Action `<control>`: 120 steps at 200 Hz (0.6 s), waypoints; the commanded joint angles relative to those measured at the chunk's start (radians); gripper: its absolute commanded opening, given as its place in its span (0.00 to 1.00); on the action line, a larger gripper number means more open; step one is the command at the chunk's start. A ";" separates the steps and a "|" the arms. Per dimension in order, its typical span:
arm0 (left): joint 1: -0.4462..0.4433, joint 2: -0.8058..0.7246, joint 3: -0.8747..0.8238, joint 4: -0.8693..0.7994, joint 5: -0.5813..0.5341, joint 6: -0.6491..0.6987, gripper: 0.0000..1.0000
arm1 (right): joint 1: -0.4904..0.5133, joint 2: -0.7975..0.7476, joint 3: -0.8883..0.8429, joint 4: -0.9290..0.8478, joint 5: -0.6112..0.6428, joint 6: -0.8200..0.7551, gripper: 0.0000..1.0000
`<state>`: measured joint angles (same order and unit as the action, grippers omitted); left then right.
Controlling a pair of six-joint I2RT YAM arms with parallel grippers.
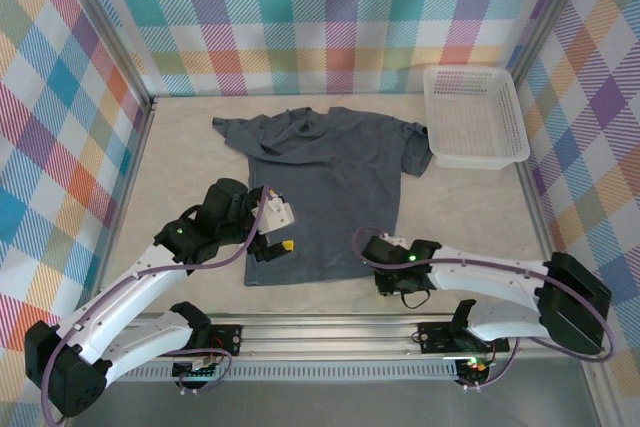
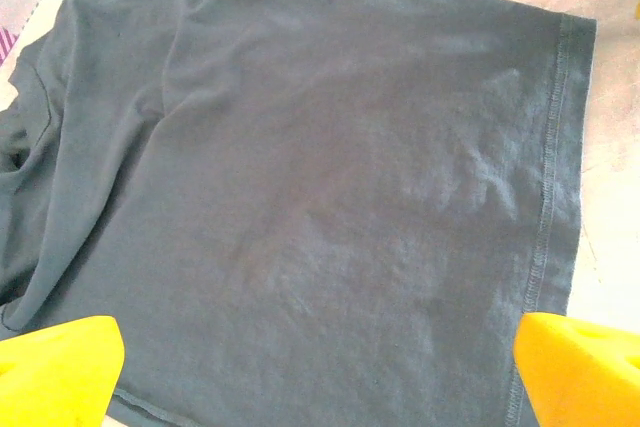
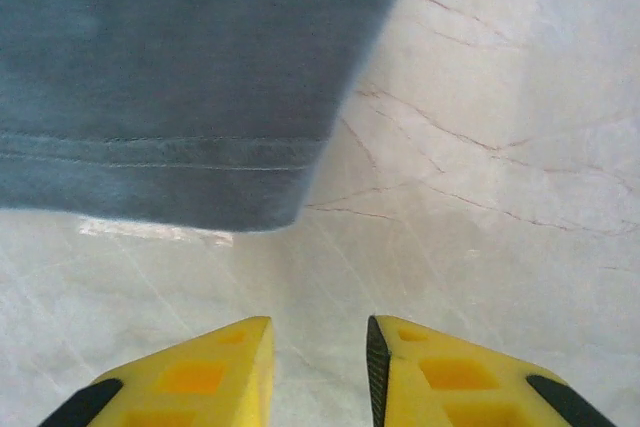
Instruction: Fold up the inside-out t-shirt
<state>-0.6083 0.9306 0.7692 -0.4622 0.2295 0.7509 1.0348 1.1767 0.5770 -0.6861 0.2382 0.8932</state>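
Observation:
The dark slate-grey t-shirt [image 1: 325,182] lies spread flat on the table, collar far and hem near, with its left sleeve rumpled. My left gripper [image 1: 275,242] hovers over the shirt's near-left part. In the left wrist view its yellow fingertips [image 2: 60,367] stand wide apart above the grey fabric [image 2: 320,177], open, holding nothing. My right gripper [image 1: 378,255] sits low by the shirt's near-right corner. In the right wrist view the right gripper [image 3: 320,347] is open over bare table, just short of the stitched hem corner [image 3: 200,167].
A white mesh basket [image 1: 478,159] stands at the far right, beside the shirt's right sleeve. Checked fabric walls close in the left, back and right sides. The pale table surface [image 3: 480,147] shows to the right of the hem corner.

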 commanded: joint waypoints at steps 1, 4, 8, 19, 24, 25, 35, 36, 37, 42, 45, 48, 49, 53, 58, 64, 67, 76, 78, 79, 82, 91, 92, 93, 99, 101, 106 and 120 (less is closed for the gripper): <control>-0.002 0.008 -0.014 0.034 0.036 -0.011 1.00 | -0.103 -0.082 -0.067 0.180 -0.169 0.036 0.32; -0.002 0.008 -0.013 0.033 0.034 -0.010 1.00 | -0.116 -0.092 -0.074 0.195 -0.184 0.027 0.32; -0.002 0.011 -0.012 0.030 0.032 -0.009 1.00 | -0.135 -0.106 -0.085 0.213 -0.205 0.016 0.36; -0.002 0.010 -0.010 0.026 0.028 -0.008 1.00 | -0.182 -0.141 -0.109 0.258 -0.257 -0.010 0.43; -0.002 0.010 -0.012 0.027 0.027 -0.008 1.00 | -0.202 -0.155 -0.119 0.273 -0.287 -0.020 0.48; -0.002 0.010 -0.012 0.027 0.027 -0.008 1.00 | -0.205 -0.157 -0.122 0.276 -0.291 -0.021 0.49; -0.001 0.007 -0.016 0.031 0.025 -0.009 1.00 | -0.235 -0.174 -0.136 0.294 -0.319 -0.030 0.56; -0.002 0.007 -0.017 0.032 0.024 -0.009 1.00 | -0.238 -0.175 -0.137 0.295 -0.321 -0.031 0.56; -0.002 0.007 -0.017 0.032 0.024 -0.010 1.00 | -0.242 -0.176 -0.138 0.296 -0.322 -0.031 0.56; -0.002 0.007 -0.019 0.036 0.024 -0.011 1.00 | -0.255 -0.181 -0.143 0.302 -0.332 -0.034 0.56; -0.002 0.007 -0.021 0.038 0.024 -0.013 1.00 | -0.260 -0.182 -0.146 0.305 -0.336 -0.036 0.56; -0.002 0.007 -0.022 0.039 0.024 -0.012 1.00 | -0.271 -0.183 -0.151 0.314 -0.347 -0.042 0.56; -0.002 0.007 -0.023 0.041 0.024 -0.014 1.00 | -0.271 -0.183 -0.151 0.314 -0.347 -0.042 0.56; -0.002 0.010 -0.025 0.043 0.025 -0.015 1.00 | -0.287 -0.181 -0.157 0.329 -0.366 -0.049 0.54; -0.002 0.010 -0.028 0.047 0.026 -0.016 1.00 | -0.302 -0.176 -0.161 0.344 -0.382 -0.055 0.52; -0.002 0.012 -0.027 0.051 0.027 -0.018 1.00 | -0.315 -0.165 -0.163 0.362 -0.405 -0.060 0.48; -0.002 0.013 -0.028 0.052 0.027 -0.019 1.00 | -0.323 -0.156 -0.163 0.368 -0.414 -0.062 0.46; -0.002 0.019 -0.025 0.054 0.031 -0.022 1.00 | -0.336 -0.123 -0.158 0.382 -0.437 -0.065 0.42; -0.002 0.019 -0.025 0.052 0.030 -0.022 1.00 | -0.337 -0.115 -0.156 0.384 -0.440 -0.065 0.42; -0.002 0.019 -0.025 0.052 0.030 -0.022 1.00 | -0.337 -0.111 -0.155 0.385 -0.442 -0.065 0.42; -0.002 0.021 -0.024 0.052 0.030 -0.022 1.00 | -0.337 -0.098 -0.152 0.384 -0.444 -0.065 0.42; -0.002 0.023 -0.020 0.049 0.027 -0.023 1.00 | -0.337 -0.069 -0.141 0.376 -0.444 -0.061 0.41; -0.002 0.023 -0.021 0.049 0.027 -0.024 1.00 | -0.337 -0.063 -0.140 0.375 -0.445 -0.060 0.41; -0.002 0.023 -0.020 0.048 0.026 -0.023 1.00 | -0.336 -0.061 -0.139 0.374 -0.445 -0.060 0.41; -0.002 0.022 -0.020 0.048 0.021 -0.023 1.00 | -0.337 -0.045 -0.137 0.376 -0.449 -0.061 0.39; -0.002 0.021 -0.021 0.048 0.021 -0.024 1.00 | -0.336 -0.042 -0.137 0.377 -0.451 -0.062 0.38; -0.002 0.019 -0.022 0.049 0.019 -0.024 1.00 | -0.336 -0.035 -0.136 0.376 -0.451 -0.061 0.36; -0.002 0.018 -0.025 0.052 0.021 -0.024 1.00 | -0.337 -0.032 -0.132 0.357 -0.438 -0.056 0.27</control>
<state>-0.6083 0.9520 0.7540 -0.4343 0.2348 0.7437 0.7002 1.1309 0.4278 -0.3363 -0.1631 0.8467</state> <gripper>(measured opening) 0.997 0.337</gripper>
